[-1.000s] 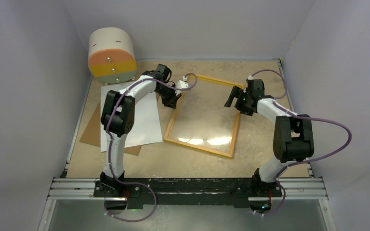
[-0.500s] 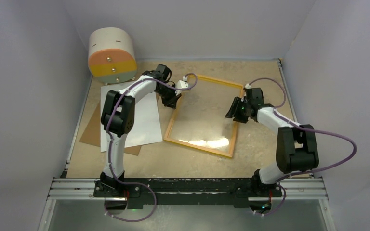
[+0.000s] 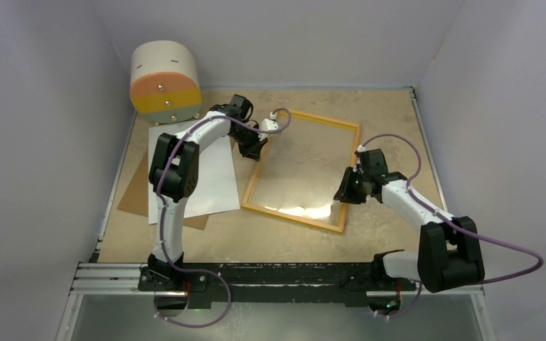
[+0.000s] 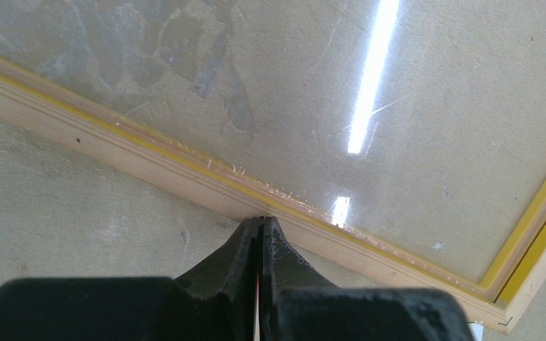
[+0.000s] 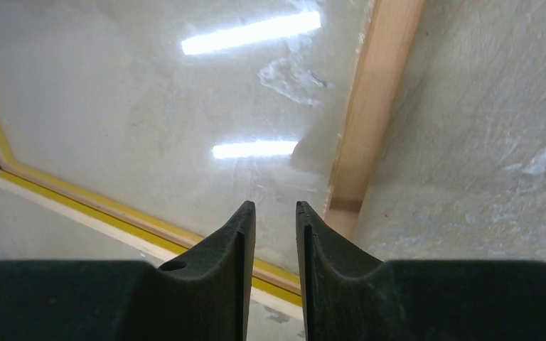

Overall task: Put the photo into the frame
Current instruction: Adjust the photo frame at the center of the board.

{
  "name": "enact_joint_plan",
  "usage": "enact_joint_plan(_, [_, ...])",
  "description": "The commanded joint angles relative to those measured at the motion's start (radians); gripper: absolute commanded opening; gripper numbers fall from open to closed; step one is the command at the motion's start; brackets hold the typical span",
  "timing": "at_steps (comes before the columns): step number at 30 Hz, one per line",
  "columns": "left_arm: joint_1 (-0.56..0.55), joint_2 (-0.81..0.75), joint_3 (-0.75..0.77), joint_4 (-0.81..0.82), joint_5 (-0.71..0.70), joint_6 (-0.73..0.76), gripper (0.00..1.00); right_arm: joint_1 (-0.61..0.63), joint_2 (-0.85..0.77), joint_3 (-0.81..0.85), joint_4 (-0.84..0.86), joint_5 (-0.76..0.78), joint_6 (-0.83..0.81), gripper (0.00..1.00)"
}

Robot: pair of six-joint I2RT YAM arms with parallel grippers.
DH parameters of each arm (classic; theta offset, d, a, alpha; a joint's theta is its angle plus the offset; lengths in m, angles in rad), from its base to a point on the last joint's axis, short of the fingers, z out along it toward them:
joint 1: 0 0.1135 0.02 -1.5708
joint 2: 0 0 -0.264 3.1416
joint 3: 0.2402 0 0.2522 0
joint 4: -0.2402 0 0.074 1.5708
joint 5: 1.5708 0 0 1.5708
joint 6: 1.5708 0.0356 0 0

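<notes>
With the frame (image 3: pixel 291 217) lying back-up at mid-table, the left gripper (image 4: pixel 261 220), fingers pressed together, is resting against its left rim while the right gripper (image 5: pixel 275 207), fingers slightly apart, is hovering over the right rim, so the job is probably now calling for one arm to fetch the photo (image 3: pixel 210 177), which is lying white-side-up just left of the frame.

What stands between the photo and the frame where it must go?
No object lies on the table between the photo and the frame. Only the left arm stretches above the photo, its shut fingers at the frame's left rail. The right fingers are near the right rail.
</notes>
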Motion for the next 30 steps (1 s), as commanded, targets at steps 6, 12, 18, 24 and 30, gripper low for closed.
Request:
enact_joint_plan(6, [-0.023, 0.026, -0.029, -0.088, -0.003, 0.02, 0.0, 0.007, 0.011, -0.062, -0.025, 0.044, 0.052, 0.29])
enact_joint_plan(12, [-0.023, 0.014, -0.042, -0.099, 0.002, 0.032, 0.0, 0.007, 0.002, -0.022, -0.057, 0.035, 0.056, 0.31])
enact_joint_plan(18, [-0.027, 0.005, -0.076, -0.117, 0.061, 0.039, 0.0, 0.003, -0.021, 0.134, -0.142, 0.054, 0.043, 0.41])
enact_joint_plan(24, [-0.046, 0.011, -0.083, -0.129, 0.144, 0.019, 0.0, 0.005, -0.001, 0.297, -0.15, 0.065, -0.015, 0.78])
enact_joint_plan(30, [-0.018, -0.017, 0.031, -0.188, 0.172, 0.0, 0.0, 0.005, 0.064, 0.399, -0.026, -0.083, 0.026, 0.99])
